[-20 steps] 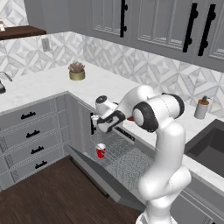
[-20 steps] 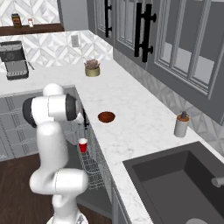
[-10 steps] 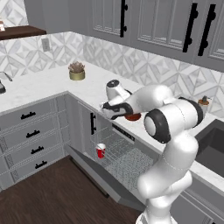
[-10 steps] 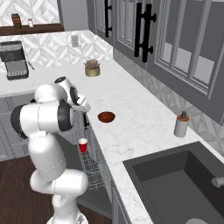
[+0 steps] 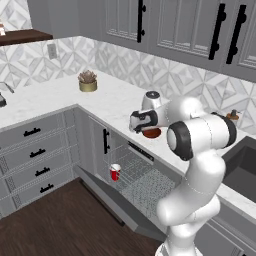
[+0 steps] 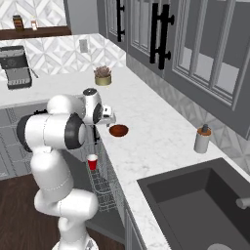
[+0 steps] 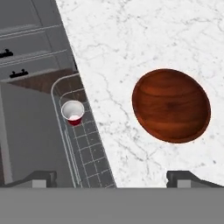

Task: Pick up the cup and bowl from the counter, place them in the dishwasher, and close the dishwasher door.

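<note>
a simulated kitchen with grey cabinets and a white, grey-veined marble surface is shown. the dishwasher door is seen dropped open, with the grey wire rack drawn out over it. the cup, red with a white rim, is stood upright in the rack, near its outer corner. the bowl, shallow and dark reddish-brown, is set on the surface close to the front edge, above the dishwasher. the white arm is bent over that edge, and the pincer is held above the surface just beside the bowl, apart from it. in the hand view the two dark fingertips are seen spread wide apart with nothing between them; the bowl is seen ahead toward one side, the cup toward the other. a gold plant pot and a grey soap bottle are stood farther along the surface.
</note>
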